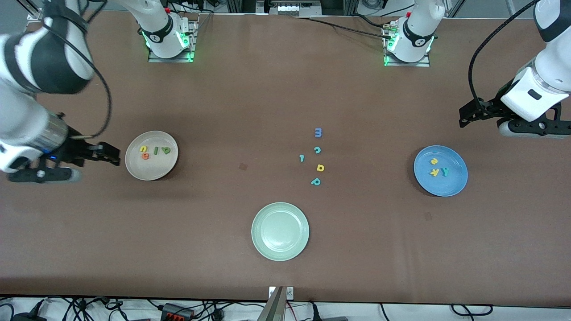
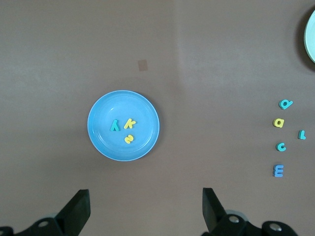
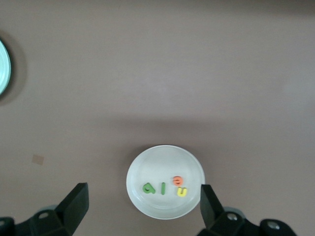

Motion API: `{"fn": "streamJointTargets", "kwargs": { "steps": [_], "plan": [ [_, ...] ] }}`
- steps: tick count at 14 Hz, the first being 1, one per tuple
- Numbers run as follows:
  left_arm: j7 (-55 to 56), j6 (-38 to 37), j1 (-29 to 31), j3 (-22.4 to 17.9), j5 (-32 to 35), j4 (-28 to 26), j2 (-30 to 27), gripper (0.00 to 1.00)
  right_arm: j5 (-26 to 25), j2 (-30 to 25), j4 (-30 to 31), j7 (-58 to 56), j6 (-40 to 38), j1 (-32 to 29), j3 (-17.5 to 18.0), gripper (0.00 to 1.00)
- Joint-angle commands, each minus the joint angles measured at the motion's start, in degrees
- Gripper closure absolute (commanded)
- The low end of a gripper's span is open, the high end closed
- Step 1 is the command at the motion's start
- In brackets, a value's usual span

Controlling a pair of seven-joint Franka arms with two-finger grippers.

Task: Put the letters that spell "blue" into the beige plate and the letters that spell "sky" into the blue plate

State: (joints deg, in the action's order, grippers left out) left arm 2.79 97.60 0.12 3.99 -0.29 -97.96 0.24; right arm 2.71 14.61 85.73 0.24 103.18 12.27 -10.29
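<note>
Brown matting covered the table (image 1: 276,89), and on it three round shallow plates were set well apart. Toward the right arm's end, the pale beige plate (image 1: 134,166) held four tiny foam letters — a yellow "u" (image 1: 143,149), an orange "e" (image 1: 145,156), a green bar "l" (image 1: 155,151) and a dark green "b" (image 1: 166,150). Toward the left arm's end, the medium-blue plate (image 1: 455,183) held a yellow "s" (image 1: 433,162), a yellow "k" (image 1: 434,172) and a teal "y" (image 1: 444,171). Between the two, nearer to the front camera, a pale green plate (image 1: 280,231) was seen. Farther from that camera than the green plate, loose letters were scattered on the mat: a blue "m" (image 1: 318,132), a teal "c" (image 1: 317,150), a small teal piece (image 1: 302,158), a rounded yellow letter (image 1: 320,167) and a teal "p" (image 1: 316,181).

The right gripper (image 1: 105,154) was moving high above the mat near the beige plate, its fingers (image 3: 74,204) spread wide and gripping nothing. The left gripper (image 1: 475,113) was held above the mat near the blue plate — its fingers (image 2: 76,211) likewise spread apart and empty.
</note>
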Motion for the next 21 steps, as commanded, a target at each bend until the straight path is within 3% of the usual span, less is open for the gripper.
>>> {"fn": "streamJointTargets", "kwargs": {
  "steps": [1, 4, 8, 13, 21],
  "plan": [
    [-0.4, -1.1, 0.0, 0.0, -0.4, 0.7, -0.3, 0.0, -1.2, -3.3, -0.4, -0.1, -4.6, -8.7, 6.3, 0.0],
    [-0.4, -1.1, 0.0, -0.1, -0.4, 0.7, -0.3, 0.0, -1.3, -3.5, -5.2, -0.3, -12.3, -11.3, 6.1, 0.0],
    [-0.4, -1.1, -0.1, -0.1, -0.4, 0.8, -0.3, 0.0, -1.7, -4.1, -5.7, -0.3, -13.0, -13.4, 6.5, 0.0],
    [-0.4, -1.1, -0.1, -0.1, -0.4, 0.8, -0.3, 0.0, -3.6, -10.7, 4.9, 0.2, -8.9, -12.9, 6.7, 0.0],
    [-0.4, -1.1, -0.1, -0.1, -0.4, 0.8, -0.1, 0.0, -4.1, -15.4, 10.7, -1.1, -6.9, -12.7, 6.8, 0.0]
  ]
}}
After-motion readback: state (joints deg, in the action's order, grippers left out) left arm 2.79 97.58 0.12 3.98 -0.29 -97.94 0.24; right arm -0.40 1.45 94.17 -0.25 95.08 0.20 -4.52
